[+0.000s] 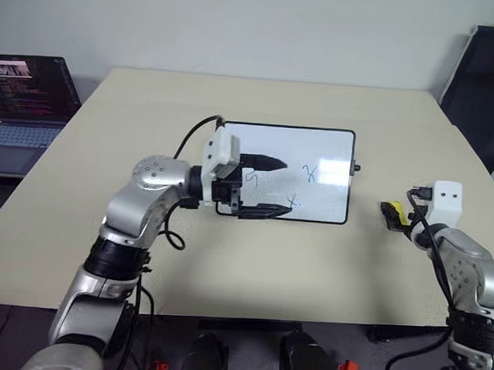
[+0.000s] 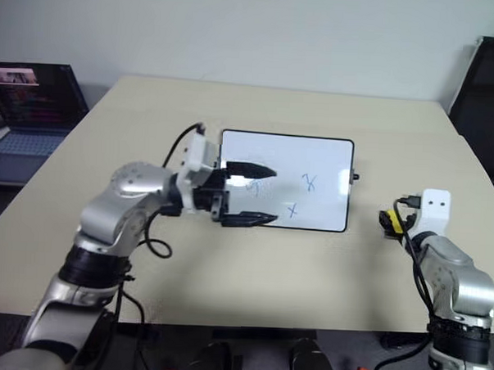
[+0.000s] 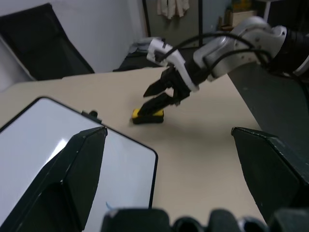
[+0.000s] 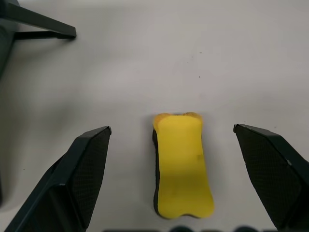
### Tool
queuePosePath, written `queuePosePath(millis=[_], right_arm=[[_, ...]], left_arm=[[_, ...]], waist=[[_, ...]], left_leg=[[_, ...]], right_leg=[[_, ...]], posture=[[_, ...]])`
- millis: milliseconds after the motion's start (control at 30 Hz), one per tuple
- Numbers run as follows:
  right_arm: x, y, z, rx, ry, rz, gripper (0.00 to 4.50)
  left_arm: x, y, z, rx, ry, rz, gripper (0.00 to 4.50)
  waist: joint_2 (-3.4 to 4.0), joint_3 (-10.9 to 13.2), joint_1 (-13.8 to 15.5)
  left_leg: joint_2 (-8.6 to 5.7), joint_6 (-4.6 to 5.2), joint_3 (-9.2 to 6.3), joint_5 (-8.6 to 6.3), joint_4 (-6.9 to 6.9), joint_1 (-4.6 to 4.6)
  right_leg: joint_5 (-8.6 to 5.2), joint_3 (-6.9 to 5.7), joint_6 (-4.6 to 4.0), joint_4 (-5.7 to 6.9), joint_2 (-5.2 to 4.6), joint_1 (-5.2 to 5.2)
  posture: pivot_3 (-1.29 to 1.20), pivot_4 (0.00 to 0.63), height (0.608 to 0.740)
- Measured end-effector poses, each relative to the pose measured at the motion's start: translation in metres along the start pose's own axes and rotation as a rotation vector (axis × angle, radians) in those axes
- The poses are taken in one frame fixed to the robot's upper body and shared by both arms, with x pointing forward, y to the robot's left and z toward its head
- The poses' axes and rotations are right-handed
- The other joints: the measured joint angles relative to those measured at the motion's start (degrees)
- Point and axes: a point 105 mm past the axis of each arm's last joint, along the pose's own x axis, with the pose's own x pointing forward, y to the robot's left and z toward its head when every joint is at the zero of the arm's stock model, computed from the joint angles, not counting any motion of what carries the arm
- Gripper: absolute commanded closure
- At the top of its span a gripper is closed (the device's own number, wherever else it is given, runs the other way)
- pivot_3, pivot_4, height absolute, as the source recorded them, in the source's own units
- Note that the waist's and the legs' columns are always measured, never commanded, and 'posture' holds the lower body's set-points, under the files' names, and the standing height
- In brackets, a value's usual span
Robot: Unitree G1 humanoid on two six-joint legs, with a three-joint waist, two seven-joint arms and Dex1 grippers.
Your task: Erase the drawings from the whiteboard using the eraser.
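The eraser (image 4: 182, 164) lies flat on the table (image 1: 309, 261), yellow side up, to the right of the whiteboard (image 1: 330, 152) and apart from it. It lies between the two spread fingers of the right gripper (image 4: 181, 159); the jaws are released and wide, and neither finger (image 4: 79, 171) touches the eraser. In the left wrist view the right gripper (image 3: 158, 94) hovers just above the eraser (image 3: 148, 116). The whiteboard lies flat near the middle of the table, and on its white surface are the drawings (image 1: 311, 173): a curly loop partly behind the left gripper and two x-like marks, all in blue. The left gripper (image 1: 263, 186) is over the left part of the board, pointing to the right, with its jaws released and nothing between them. A laptop (image 1: 25, 110) stands at the far left, beside the table.
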Motion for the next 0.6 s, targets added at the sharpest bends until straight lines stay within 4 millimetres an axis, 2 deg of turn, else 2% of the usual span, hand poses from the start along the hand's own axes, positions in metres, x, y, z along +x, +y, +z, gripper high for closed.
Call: queuePosePath(millis=[267, 300, 367, 500, 533, 600], right_arm=[[0.009, -0.004, -0.012, -0.002, 0.022, -0.020, 0.04], [0.010, -0.004, -0.012, -0.003, 0.022, -0.019, 0.20], [0.011, -0.005, -0.014, -0.006, 0.025, -0.024, 0.60], [0.014, -0.008, -0.018, -0.004, 0.037, -0.036, 2.03], [0.014, -0.008, -0.018, -0.004, 0.037, -0.034, 2.51], [0.014, -0.007, -0.018, -0.005, 0.036, -0.029, 3.13]], left_arm=[[-0.005, 0.000, -0.006, -0.014, 0.021, 0.019, 0.00], [-0.006, 0.000, -0.007, -0.017, 0.026, 0.022, 0.00], [-0.009, 0.000, -0.010, -0.021, 0.034, 0.031, 0.00], [-0.016, 0.000, -0.014, -0.030, 0.051, 0.050, 0.00], [-0.017, 0.001, -0.014, -0.030, 0.051, 0.053, 0.00], [-0.018, 0.001, -0.014, -0.029, 0.052, 0.057, 0.00]], waist=[[0.06, 0.04, 0.12], [0.06, 0.04, 0.12], [0.06, 0.04, 0.14], [0.07, 0.05, 0.14], [0.07, 0.05, 0.16], [0.07, 0.05, 0.16]], left_leg=[[0.01, 0.00, -0.05, 0.00, -0.08, -0.01], [0.01, 0.00, -0.05, 0.00, -0.07, -0.01], [0.01, 0.00, -0.05, 0.00, -0.06, -0.01], [0.02, 0.00, -0.05, 0.00, -0.05, -0.01], [0.02, 0.00, -0.05, 0.00, -0.05, -0.01], [0.01, 0.00, -0.05, 0.00, -0.05, -0.01]], right_leg=[[-0.02, -0.01, 0.09, 0.06, 0.04, -0.04], [-0.03, -0.01, 0.08, 0.07, 0.04, -0.04], [-0.04, -0.02, 0.06, 0.07, 0.04, -0.04], [-0.04, -0.01, 0.06, 0.07, 0.04, -0.04], [-0.04, -0.02, 0.06, 0.07, 0.04, -0.04], [-0.04, -0.01, 0.06, 0.07, 0.04, -0.04]], posture=[[0.00, 0.150, 0.740], [0.00, 0.150, 0.740], [0.00, 0.150, 0.740], [0.00, 0.150, 0.740], [0.00, 0.150, 0.740], [0.00, 0.150, 0.740]])
